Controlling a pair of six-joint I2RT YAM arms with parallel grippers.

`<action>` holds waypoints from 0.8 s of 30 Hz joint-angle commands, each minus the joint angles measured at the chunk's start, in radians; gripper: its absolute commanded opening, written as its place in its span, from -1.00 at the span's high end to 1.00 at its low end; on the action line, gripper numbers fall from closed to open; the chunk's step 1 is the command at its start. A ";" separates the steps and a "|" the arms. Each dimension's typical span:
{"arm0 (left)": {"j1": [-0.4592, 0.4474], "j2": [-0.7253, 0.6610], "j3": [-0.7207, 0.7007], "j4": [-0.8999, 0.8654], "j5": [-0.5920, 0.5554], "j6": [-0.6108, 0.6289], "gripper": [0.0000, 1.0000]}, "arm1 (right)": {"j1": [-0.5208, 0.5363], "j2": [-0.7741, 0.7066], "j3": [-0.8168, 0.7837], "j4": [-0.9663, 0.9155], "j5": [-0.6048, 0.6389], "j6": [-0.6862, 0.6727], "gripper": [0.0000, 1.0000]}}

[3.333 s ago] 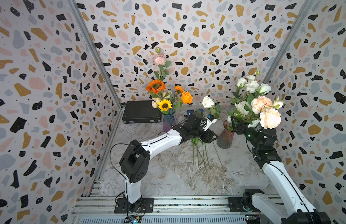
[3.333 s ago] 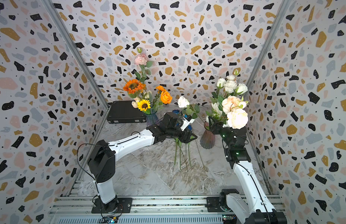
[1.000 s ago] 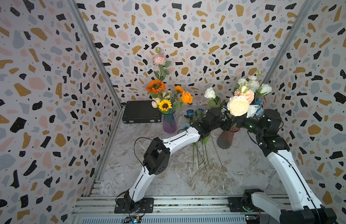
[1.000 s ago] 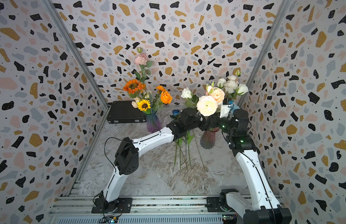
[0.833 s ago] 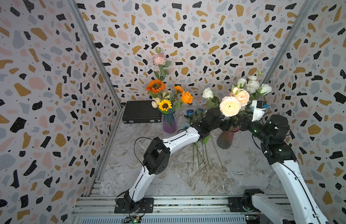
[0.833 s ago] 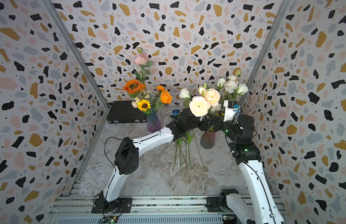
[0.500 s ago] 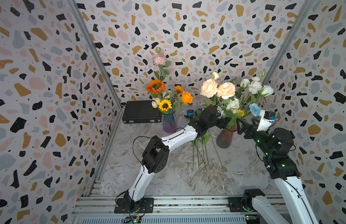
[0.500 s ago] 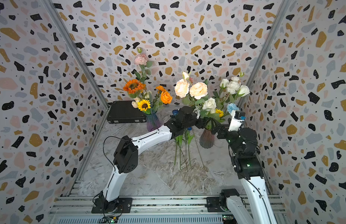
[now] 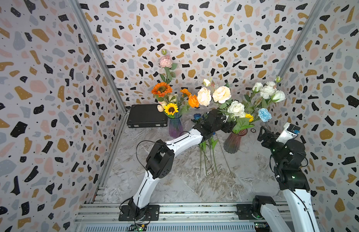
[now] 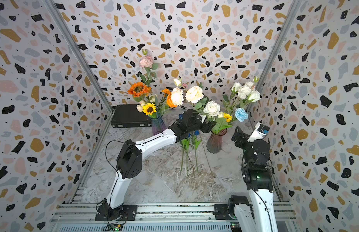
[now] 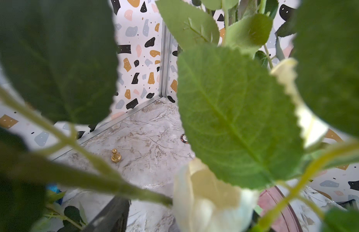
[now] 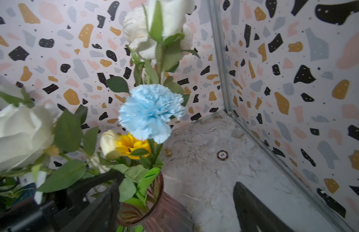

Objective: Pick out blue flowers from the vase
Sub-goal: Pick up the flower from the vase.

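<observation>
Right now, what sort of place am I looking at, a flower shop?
More likely a robot test booth than a shop: speckled panel walls box in a small marble-look floor, a left arm and a right arm are mounted on a metal rail, and the pink vase of flowers looks like a practice prop.

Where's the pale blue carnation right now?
In both top views the pale blue carnation stands in the pink vase, on the bouquet's right edge beside the small yellow sunflower, near the right gripper.
</observation>
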 commanded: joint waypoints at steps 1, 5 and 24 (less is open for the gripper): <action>0.010 -0.051 -0.002 0.007 0.014 0.025 -0.48 | -0.104 0.050 -0.010 0.051 -0.220 0.098 -0.76; 0.011 -0.052 0.001 0.010 0.025 0.022 -0.48 | -0.133 0.140 0.003 0.173 -0.420 0.098 -0.76; 0.013 -0.060 0.000 -0.015 0.067 0.016 -0.47 | -0.138 0.376 0.072 0.376 -0.502 0.062 -0.42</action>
